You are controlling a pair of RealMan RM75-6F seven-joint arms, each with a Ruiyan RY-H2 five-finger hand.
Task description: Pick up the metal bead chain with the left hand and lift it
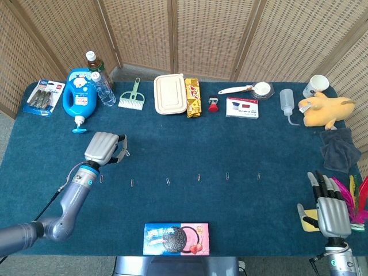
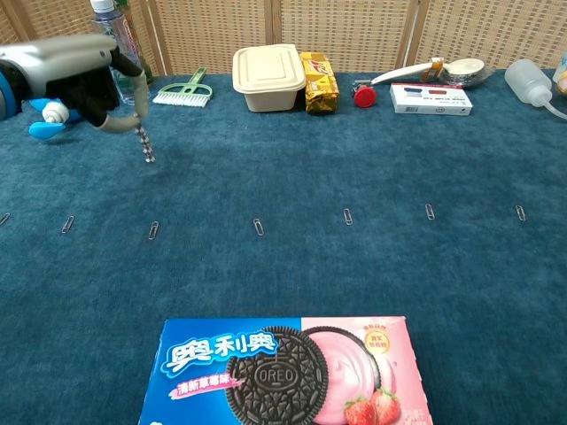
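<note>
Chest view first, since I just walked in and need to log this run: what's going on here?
The robot's left hand holds the metal bead chain pinched in its fingers, raised above the blue table cloth; the chain's free end dangles beside the hand. The right hand rests idle at the table's near right corner, holding nothing. A row of paper clips and an Oreo box lie untouched in front.

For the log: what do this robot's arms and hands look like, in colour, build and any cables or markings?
The left arm is a rounded grey-blue tube with a thin black cable alongside and a glowing blue ring at the wrist. The left hand has a flat, ribbed silver-grey back; in the chest view its fingers look beige with dark parts. The right hand has the same silver back and dark fingers.
</note>
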